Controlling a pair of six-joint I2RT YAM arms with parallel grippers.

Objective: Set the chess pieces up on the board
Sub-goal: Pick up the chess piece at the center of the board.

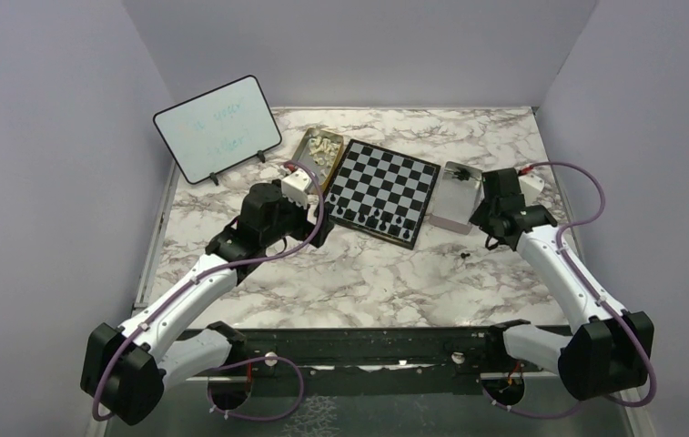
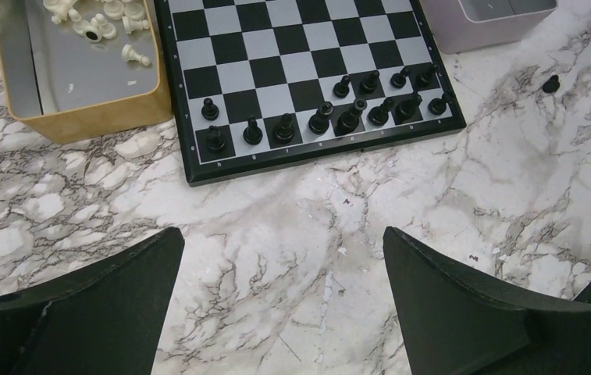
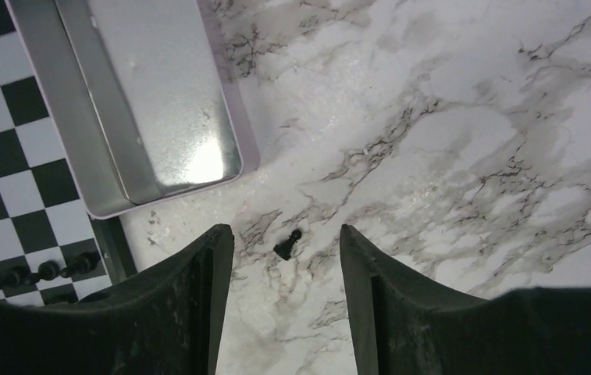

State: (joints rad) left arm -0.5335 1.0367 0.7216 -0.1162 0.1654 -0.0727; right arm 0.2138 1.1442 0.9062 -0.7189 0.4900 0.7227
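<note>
A white dry-erase board (image 1: pixel 217 127) stands tilted at the far left of the marble tabletop (image 1: pixel 368 282). Right of it lies a gold tin (image 2: pixel 81 117), open, with a heap of cream-white chess pieces (image 2: pixel 93 23) in its far end. It sits just beside the left edge of the chessboard (image 1: pixel 386 173).

The left fingers (image 2: pixel 120 297) are spread wide apart and hold nothing. They hover over bare marble near the board's near edge.

The chessboard lies flat at the middle of the tabletop, turned at a slight angle. Black chess pieces (image 2: pixel 339 117) stand on its two nearest rows; some are crowded close together toward the right, and the other rows show only squares.

Just beside the board's right edge sits a silver tin (image 3: pixel 159 117), open.

Near that tin, on the marble and off the board, is a single black pawn (image 3: pixel 287 245). The right fingers (image 3: pixel 175 297) are apart above it. In the wrist view the pawn shows in the gap between them, touching neither. It lies tipped on its side.
</note>
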